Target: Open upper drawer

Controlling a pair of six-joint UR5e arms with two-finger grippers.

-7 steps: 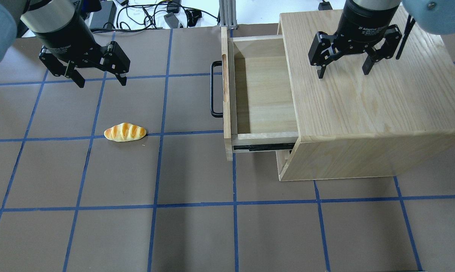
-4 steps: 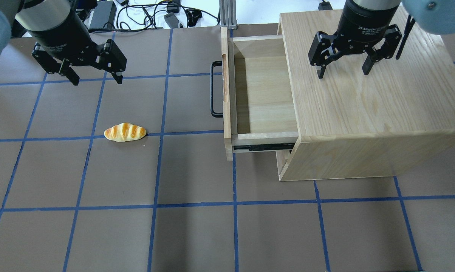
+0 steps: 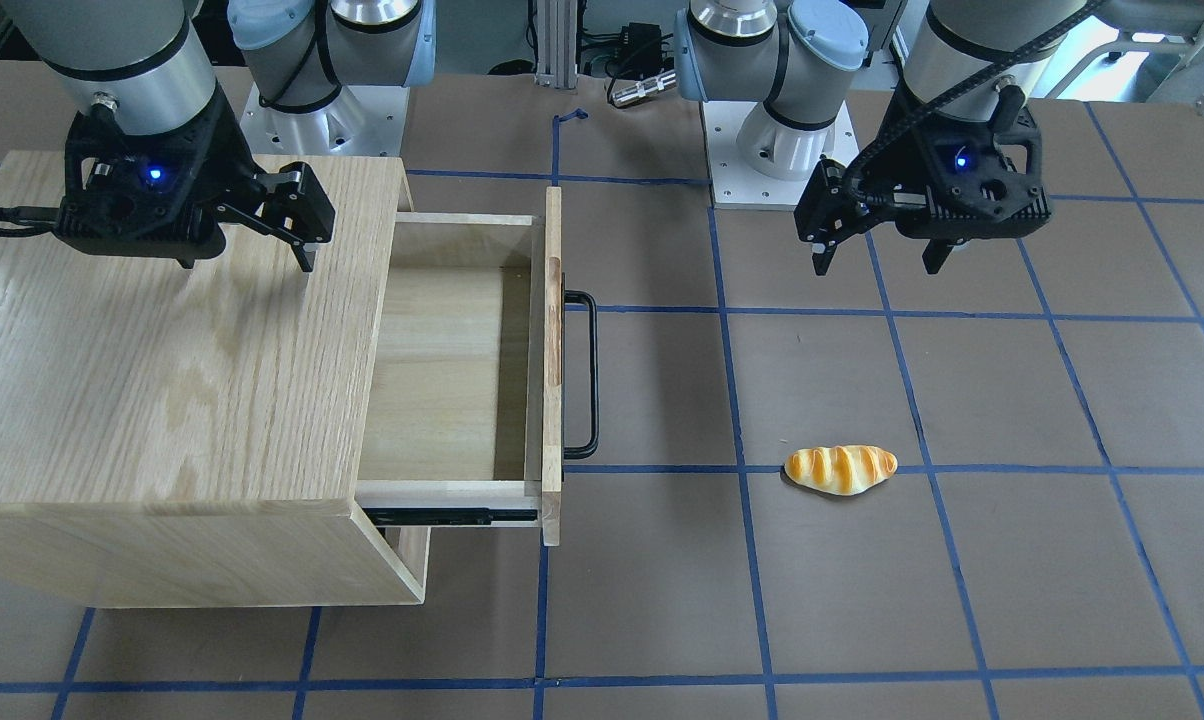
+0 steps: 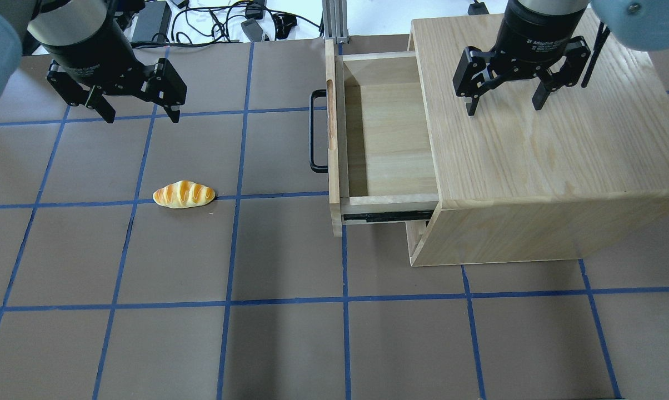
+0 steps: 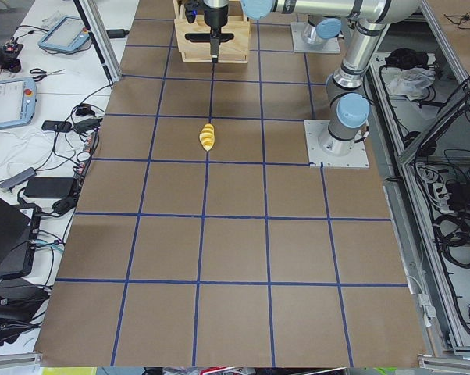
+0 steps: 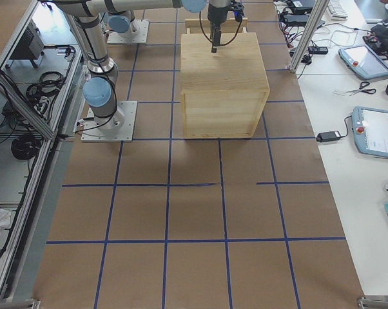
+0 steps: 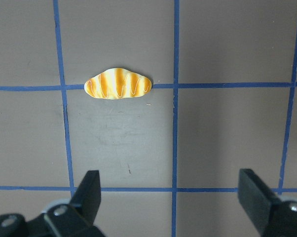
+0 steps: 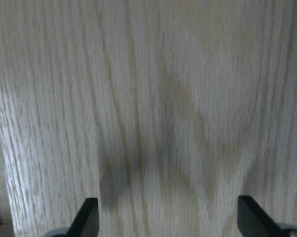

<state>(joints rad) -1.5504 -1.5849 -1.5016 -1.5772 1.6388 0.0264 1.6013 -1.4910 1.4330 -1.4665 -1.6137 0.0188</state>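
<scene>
The upper drawer (image 4: 387,139) is pulled well out of the oak-grained cabinet (image 4: 540,139); it is pale wood and empty, with a long black bar handle (image 4: 313,131) and a brown grain mark on the top edge of its front panel. It also shows in the front-facing view (image 3: 442,370). My left gripper (image 4: 140,115) is open and empty, hovering over the table far left of the handle. My right gripper (image 4: 504,105) is open and empty above the cabinet top. In the right wrist view only oak grain (image 8: 153,98) shows between the fingers.
A toy bread roll (image 4: 184,194) lies on the brown table to the left of the drawer; it also shows in the left wrist view (image 7: 118,83). Blue tape lines grid the table. Cables and power bricks (image 4: 223,22) lie beyond the far edge.
My left gripper has barely moved. The right gripper, the drawer and the bread roll have not moved.
</scene>
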